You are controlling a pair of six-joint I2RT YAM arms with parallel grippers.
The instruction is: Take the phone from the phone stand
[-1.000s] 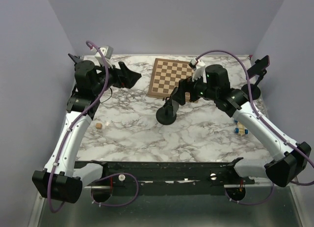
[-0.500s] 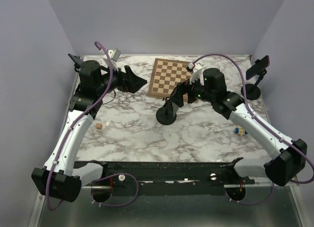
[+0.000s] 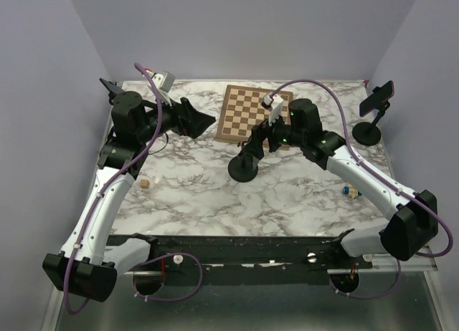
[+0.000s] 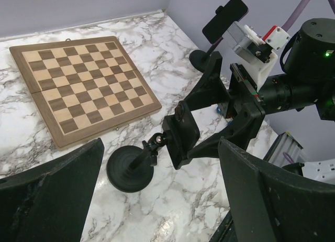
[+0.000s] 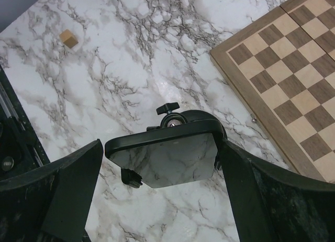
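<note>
Phone [image 4: 183, 132] in stand [image 4: 130, 171]; spread right tool [image 5: 161, 147] straddles.

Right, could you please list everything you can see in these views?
table: 1, white-grey marble, under everything
chessboard: 1, brown and tan, far centre
phones: 2, black; centre phone, far phone at the right edge
stands: 2, black; centre stand, far stand, each holding its phone
wooden cube: 1, tan, left side
small toy: 1, blue and yellow, beside right arm
left gripper: 1, black, open, left of chessboard
right gripper: 1, black, open, straddling centre phone
</note>
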